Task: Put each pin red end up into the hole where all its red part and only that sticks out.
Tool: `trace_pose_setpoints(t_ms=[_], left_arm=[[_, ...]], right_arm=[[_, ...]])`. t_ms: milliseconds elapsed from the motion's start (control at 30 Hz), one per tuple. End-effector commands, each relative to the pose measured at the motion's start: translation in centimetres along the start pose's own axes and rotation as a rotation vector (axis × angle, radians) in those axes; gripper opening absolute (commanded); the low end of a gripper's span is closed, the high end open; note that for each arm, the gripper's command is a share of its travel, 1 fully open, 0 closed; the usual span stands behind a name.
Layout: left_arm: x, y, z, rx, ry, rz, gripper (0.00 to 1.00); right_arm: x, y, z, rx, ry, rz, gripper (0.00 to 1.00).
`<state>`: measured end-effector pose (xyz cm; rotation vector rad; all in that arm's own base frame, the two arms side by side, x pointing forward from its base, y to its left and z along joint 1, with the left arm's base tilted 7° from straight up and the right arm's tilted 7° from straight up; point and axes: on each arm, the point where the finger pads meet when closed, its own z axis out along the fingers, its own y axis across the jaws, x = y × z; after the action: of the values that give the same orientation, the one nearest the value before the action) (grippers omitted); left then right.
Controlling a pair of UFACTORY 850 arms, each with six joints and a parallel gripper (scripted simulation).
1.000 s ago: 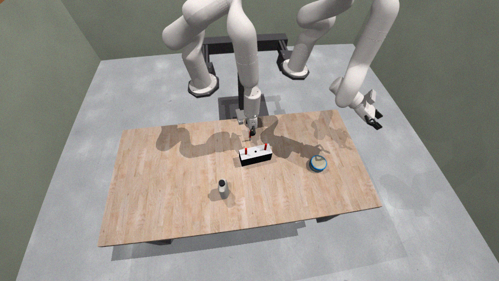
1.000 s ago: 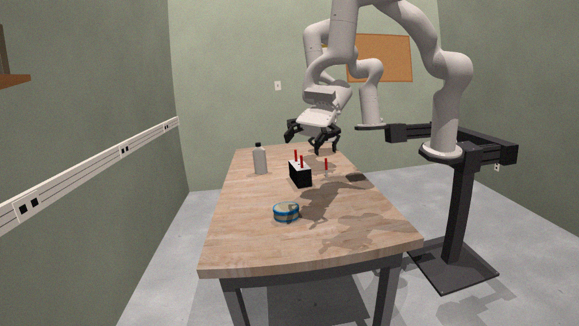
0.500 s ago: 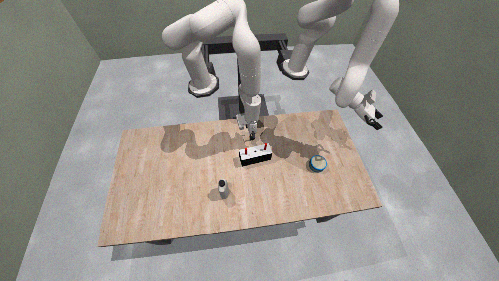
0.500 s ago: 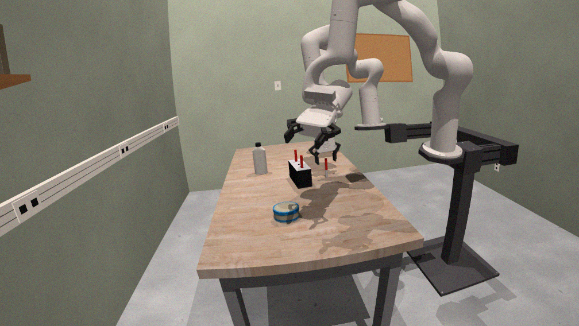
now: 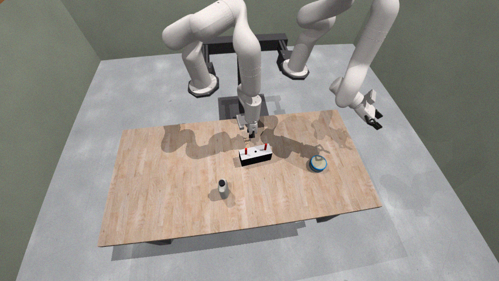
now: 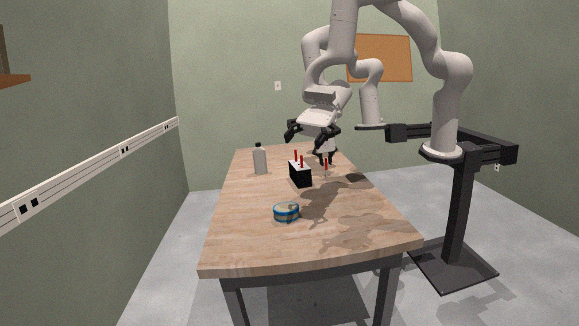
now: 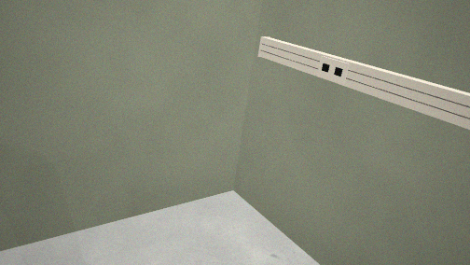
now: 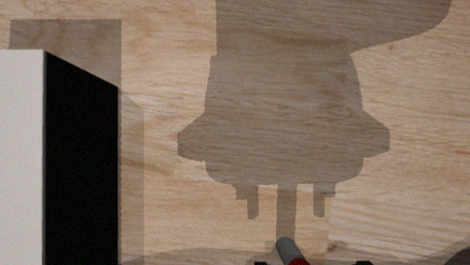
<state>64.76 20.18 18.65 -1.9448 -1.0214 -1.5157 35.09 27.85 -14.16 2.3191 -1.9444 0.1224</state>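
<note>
Where 1 red-topped pin (image 6: 325, 165) (image 8: 286, 248) stands upright, right fingers (image 5: 251, 135) (image 6: 321, 160) on either side, partly spread, gaps showing.

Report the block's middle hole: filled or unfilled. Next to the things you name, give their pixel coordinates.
Unfilled. In the top view, the middle hole (image 5: 255, 151) shows as a bare dark dot, with a red-ended pin (image 5: 245, 151) (image 6: 301, 161) standing to one side and another (image 5: 265, 147) (image 6: 295, 155) opposite.

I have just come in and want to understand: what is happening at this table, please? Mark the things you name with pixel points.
The right hand (image 5: 251, 134) (image 6: 327, 163) (image 8: 311, 263) is low over the table, its fingers apart around an upright red-topped pin (image 6: 325, 165) (image 8: 290, 253), which it does not appear to grip. Two other pins (image 5: 245, 151) (image 6: 301, 161) stand in the block (image 5: 256, 160) (image 6: 300, 177) (image 8: 81, 163), and its middle hole (image 5: 255, 151) is free. The left hand (image 5: 379, 120) (image 6: 302, 143) is raised, open and holding nothing.
</note>
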Motion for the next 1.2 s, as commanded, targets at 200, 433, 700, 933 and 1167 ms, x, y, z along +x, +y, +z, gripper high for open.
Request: trace_pose_setpoints(t_ms=[200,433,700,933,1167], left_arm=[[0.11,0.05,0.01,-0.001,0.002,-0.001,1.00],[0.11,0.05,0.01,-0.001,0.002,-0.001,1.00],[0.11,0.05,0.01,-0.001,0.002,-0.001,1.00],[0.11,0.05,0.01,-0.001,0.002,-0.001,1.00],[0.11,0.05,0.01,-0.001,0.002,-0.001,1.00]], right_arm=[[-0.04,-0.07,-0.05,0.000,0.000,0.000,0.00],[-0.04,-0.07,-0.05,0.001,0.000,0.000,0.00],[-0.04,-0.07,-0.05,0.001,0.000,0.000,0.00],[-0.04,-0.06,-0.27,0.002,-0.001,0.000,0.00],[-0.03,-0.05,-0.85,0.006,-0.002,0.000,0.00]])
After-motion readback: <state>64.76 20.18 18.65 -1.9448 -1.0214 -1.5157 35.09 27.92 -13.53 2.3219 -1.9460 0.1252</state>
